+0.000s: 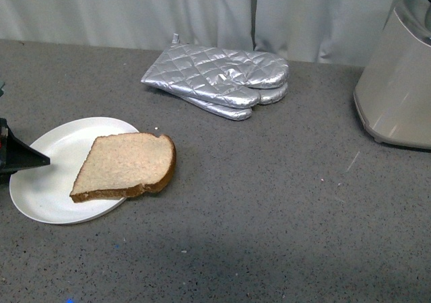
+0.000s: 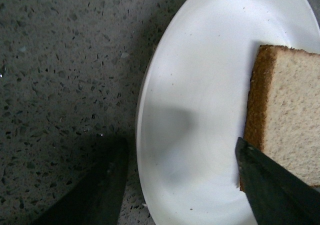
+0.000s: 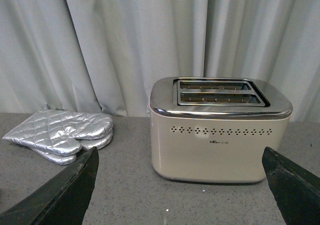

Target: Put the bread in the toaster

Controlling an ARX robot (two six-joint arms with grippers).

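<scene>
Bread [image 1: 124, 165], one slice, lies on one plate [image 1: 47, 185].

Loses most of the toaster [image 1: 397, 81] past the front view's right edge. Cuts the bread [image 2: 287, 125] at the left wrist picture's border. Hides some plate [image 1: 47, 188] beneath the slice. Cannot read the toaster's tiny logo [image 3: 218, 143].

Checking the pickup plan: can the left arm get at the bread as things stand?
Probably yes. The left gripper is open over the plate, close beside the bread, and nothing lies between them.
</scene>
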